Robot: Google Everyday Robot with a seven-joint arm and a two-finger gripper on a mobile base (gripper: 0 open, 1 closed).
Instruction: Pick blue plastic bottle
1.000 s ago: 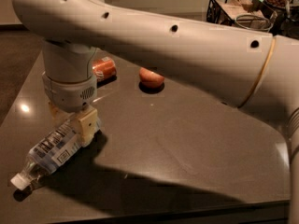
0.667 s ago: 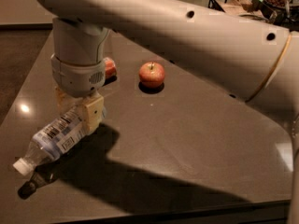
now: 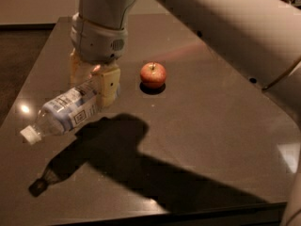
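The blue plastic bottle (image 3: pixel 66 111) is clear with a pale blue-and-white label and a white cap at its lower left end. It hangs tilted in the air above the dark table (image 3: pixel 197 126), cap end down, and casts a shadow below it. My gripper (image 3: pixel 96 81) is shut on the bottle's base end, with one cream finger (image 3: pixel 109 84) in front and the other behind. The big white arm reaches in from the upper right. The red soda can is hidden behind the gripper.
A red apple (image 3: pixel 153 74) sits on the table to the right of the gripper. The table's front edge runs along the bottom and its left edge slants down the left side.
The gripper has risen with the bottle held in it. The bottle has left the table and its shadow has separated from it. The red can went out of sight behind the wrist.
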